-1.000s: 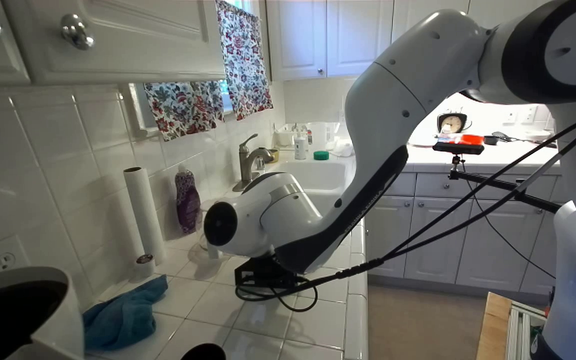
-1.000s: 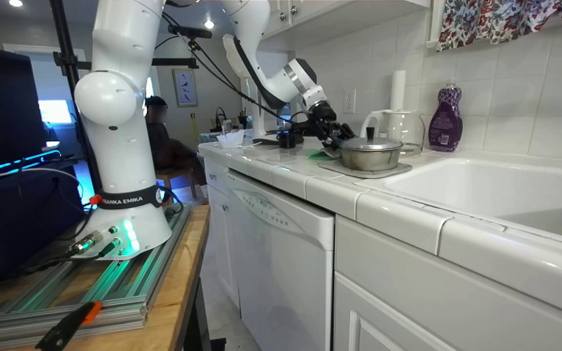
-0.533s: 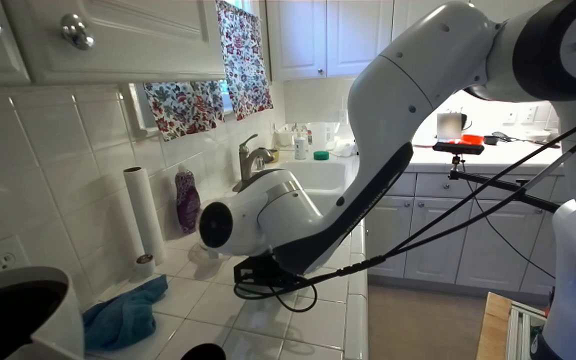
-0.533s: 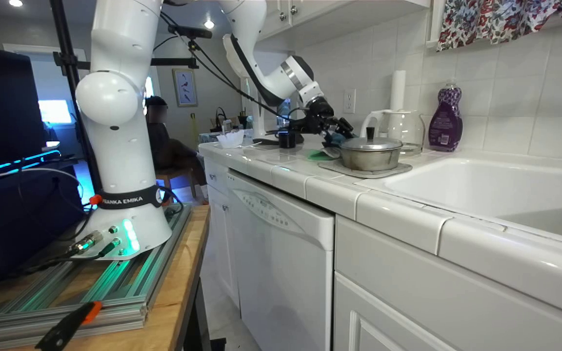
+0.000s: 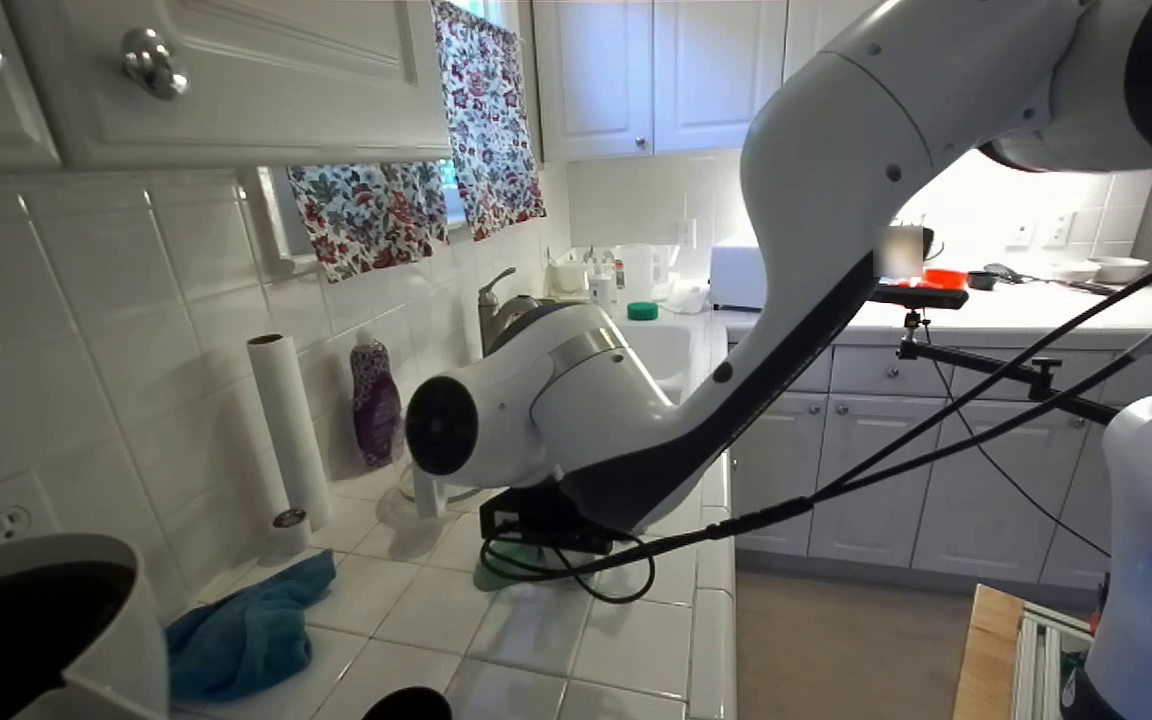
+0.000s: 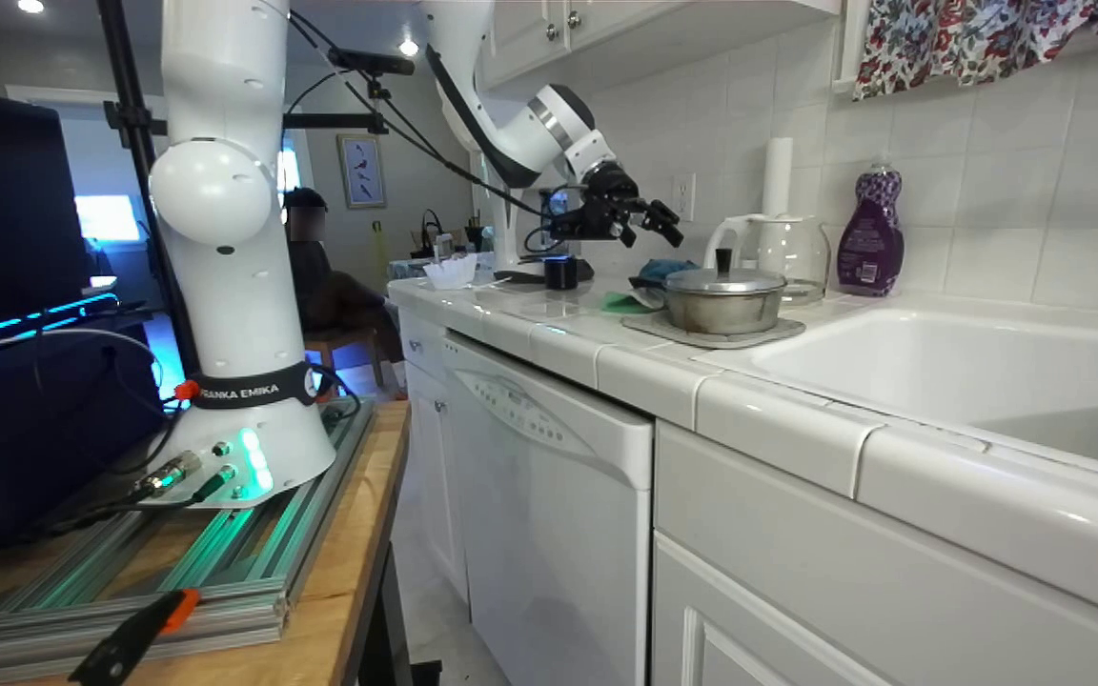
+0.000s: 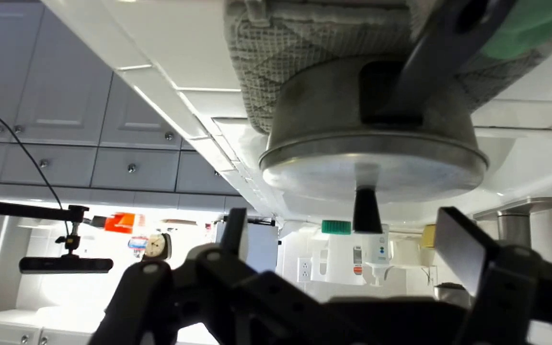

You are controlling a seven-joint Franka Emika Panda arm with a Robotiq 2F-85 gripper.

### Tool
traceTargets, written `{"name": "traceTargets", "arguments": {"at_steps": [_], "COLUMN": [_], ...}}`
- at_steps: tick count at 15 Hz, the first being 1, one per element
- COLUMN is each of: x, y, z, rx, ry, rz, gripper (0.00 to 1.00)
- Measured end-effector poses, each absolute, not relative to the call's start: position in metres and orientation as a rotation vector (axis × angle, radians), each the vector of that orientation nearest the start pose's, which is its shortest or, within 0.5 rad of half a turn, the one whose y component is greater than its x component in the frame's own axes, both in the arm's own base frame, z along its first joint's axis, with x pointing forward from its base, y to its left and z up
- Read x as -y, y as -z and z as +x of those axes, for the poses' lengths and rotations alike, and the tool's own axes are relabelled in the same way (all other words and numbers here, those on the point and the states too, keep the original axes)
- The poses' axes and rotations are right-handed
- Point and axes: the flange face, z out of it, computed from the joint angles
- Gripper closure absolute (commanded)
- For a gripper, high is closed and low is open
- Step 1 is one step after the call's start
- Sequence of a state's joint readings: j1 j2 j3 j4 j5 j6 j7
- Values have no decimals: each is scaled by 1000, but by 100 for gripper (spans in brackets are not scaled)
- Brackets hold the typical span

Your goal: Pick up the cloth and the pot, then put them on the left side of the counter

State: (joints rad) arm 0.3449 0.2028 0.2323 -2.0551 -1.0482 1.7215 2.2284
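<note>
The gripper is positioned above the counter, inclined forward and downward, with its two fingers spread wide apart. The pot is located ahead of and below the fingers, separate from them, and is seated upright on a grey quilted mat. The metal lid is fitted on the pot; in the wrist view, its black knob appears in the space between the fingers. The black handle extends from the pot wall back toward the gripper. The cloth, identified by its bright green part, lies on the counter below the gripper, just beside the pot; contact between cloth and pot cannot be determined. A teal-blue cloth rests to the rear of the gripper, near the tiled wall. The sink is located farther ahead of the gripper, past the pot. The glass carafe and the purple bottle stand upright ahead of the gripper, toward the same wall, with the carafe nearer to the gripper than the bottle. In an exterior view, the robot arm conceals the pot and the fingers.
</note>
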Motion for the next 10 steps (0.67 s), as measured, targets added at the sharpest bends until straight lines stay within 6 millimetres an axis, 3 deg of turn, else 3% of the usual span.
{"name": "traceTargets", "arguments": {"at_steps": [5, 10], "x": [-184, -99], "y": [-359, -372], "z": [444, 394], "rx": [1165, 1214], "ry": [-1033, -985], "rz": [1913, 1841], "gripper": [0, 0]}}
